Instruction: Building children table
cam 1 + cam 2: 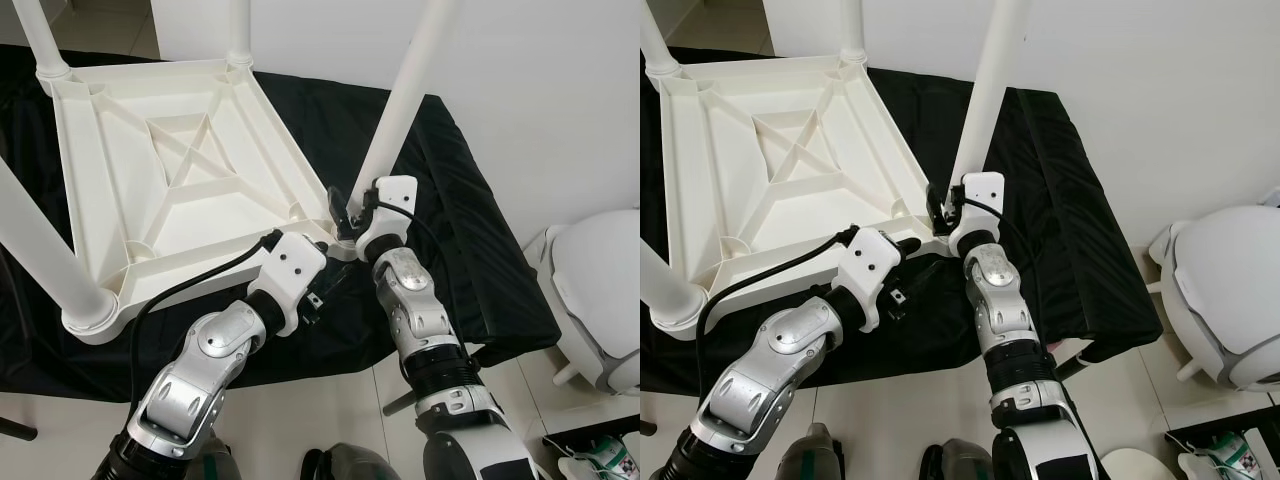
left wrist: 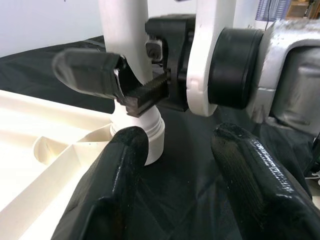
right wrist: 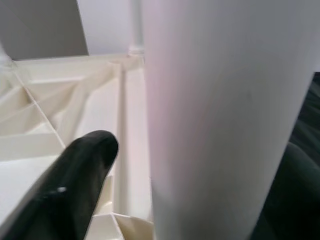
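Observation:
A white plastic children's table (image 1: pixel 180 170) lies upside down on a black-covered surface. At its near right corner a white leg (image 1: pixel 405 90) stands up in its socket (image 2: pixel 145 135). My right gripper (image 1: pixel 345 215) is open around the base of that leg, one black finger (image 3: pixel 65 185) on each side of the tube (image 3: pixel 215 125). My left gripper (image 1: pixel 320 290) hovers open just in front of the same corner, over the cloth, with nothing between its fingers (image 2: pixel 115 190).
Three more white legs stand on the other corners: far left (image 1: pixel 45 40), far middle (image 1: pixel 240 30) and near left (image 1: pixel 40 250). The black cloth (image 1: pixel 470 250) ends at the right. A rounded white object (image 1: pixel 600 290) stands on the floor beyond it.

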You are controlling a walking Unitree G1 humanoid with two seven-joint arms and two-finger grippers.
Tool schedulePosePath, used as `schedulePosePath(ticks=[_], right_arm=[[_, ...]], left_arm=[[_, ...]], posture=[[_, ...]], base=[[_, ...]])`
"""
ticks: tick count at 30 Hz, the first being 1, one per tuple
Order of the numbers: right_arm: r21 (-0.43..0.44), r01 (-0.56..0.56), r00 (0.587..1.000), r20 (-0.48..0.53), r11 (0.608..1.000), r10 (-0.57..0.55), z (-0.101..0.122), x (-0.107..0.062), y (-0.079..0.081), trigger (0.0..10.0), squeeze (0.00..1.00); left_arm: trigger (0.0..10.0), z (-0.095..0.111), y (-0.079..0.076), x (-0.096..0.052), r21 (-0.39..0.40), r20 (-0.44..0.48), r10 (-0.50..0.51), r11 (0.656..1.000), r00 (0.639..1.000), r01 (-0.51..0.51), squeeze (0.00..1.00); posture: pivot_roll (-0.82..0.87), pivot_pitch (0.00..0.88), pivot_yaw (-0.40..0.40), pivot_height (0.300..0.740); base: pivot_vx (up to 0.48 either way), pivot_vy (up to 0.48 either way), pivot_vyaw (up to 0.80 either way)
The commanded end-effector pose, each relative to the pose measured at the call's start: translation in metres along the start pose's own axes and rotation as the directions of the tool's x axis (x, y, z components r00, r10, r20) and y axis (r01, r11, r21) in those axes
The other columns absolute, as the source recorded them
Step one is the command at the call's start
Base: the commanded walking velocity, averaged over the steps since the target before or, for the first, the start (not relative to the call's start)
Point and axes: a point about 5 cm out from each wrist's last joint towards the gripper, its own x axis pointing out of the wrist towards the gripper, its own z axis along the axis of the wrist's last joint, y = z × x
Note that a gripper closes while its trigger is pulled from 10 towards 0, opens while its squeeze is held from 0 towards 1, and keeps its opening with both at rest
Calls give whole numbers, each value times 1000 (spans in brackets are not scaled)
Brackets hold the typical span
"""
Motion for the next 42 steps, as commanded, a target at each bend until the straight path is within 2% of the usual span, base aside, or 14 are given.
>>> schedulePosePath(ticks=[1,3,4,8,10,12,17,21,26,34,36,37,38,42], right_arm=[[13,-45,999,-5,999,45,2,-6,-18,10000,1000],[13,-45,999,-5,999,45,2,-6,-18,10000,1000],[18,-97,995,-12,995,97,3,-8,-23,10000,0],[17,-215,976,-39,977,215,2,-13,-34,10000,0],[-8,-353,933,-77,936,351,-1,-17,-44,10000,0],[-8,-353,933,-77,936,351,-1,-17,-44,10000,0],[-18,-504,851,-180,864,493,-11,-19,-56,10000,0],[-36,-547,819,-230,836,526,-13,-14,-62,10000,0],[-57,-547,817,-255,835,518,-12,-3,-66,10000,0],[-62,-556,803,-297,829,516,-15,8,-56,10000,0],[-61,-559,799,-305,827,517,-17,9,-54,9490,0],[-47,-568,789,-313,822,528,-20,9,-51,3373,0],[-35,-581,778,-318,813,542,-24,8,-47,0,0],[-15,-600,760,-323,800,563,-29,6,-43,0,0]], left_arm=[[10000,1,-3,1,10,3,-9,1000,1000,9,0],[10000,1,-3,1,10,3,-9,1000,1000,9,0],[10000,1,-2,1,11,4,-9,1000,1000,9,0],[10000,1,-2,1,11,5,-9,1000,1000,9,0],[10000,2,-1,1,11,5,-10,1000,1000,10,0],[10000,2,-1,1,11,5,-10,1000,1000,10,0],[10000,2,0,2,14,6,-12,1000,1000,12,0],[10000,3,1,2,15,7,-10,1000,1000,10,0],[10000,3,1,1,15,6,-5,1000,1000,5,0],[10000,4,2,0,17,6,5,1000,1000,-5,0],[10000,4,2,0,17,6,6,1000,1000,-6,0],[10000,4,2,0,16,7,8,1000,1000,-8,0],[10000,4,3,0,15,8,13,1000,1000,-13,0],[10000,5,3,0,11,9,25,1000,1000,-25,0]], posture=[[52,0,-148,740],[52,0,-148,740],[52,0,-148,740],[49,0,-143,740],[47,0,-138,740],[47,0,-138,740],[47,0,-130,740],[51,0,-130,740],[58,0,-130,740],[66,0,-137,740],[69,0,-141,740],[69,0,-141,740],[74,0,-145,740],[79,0,-147,740]], base=[[0,0,0],[0,0,0],[0,0,0],[0,0,0],[0,0,0],[0,0,0],[0,0,0],[0,0,0],[0,0,0],[0,0,0],[0,0,0],[0,0,0],[0,0,0],[0,0,0]])
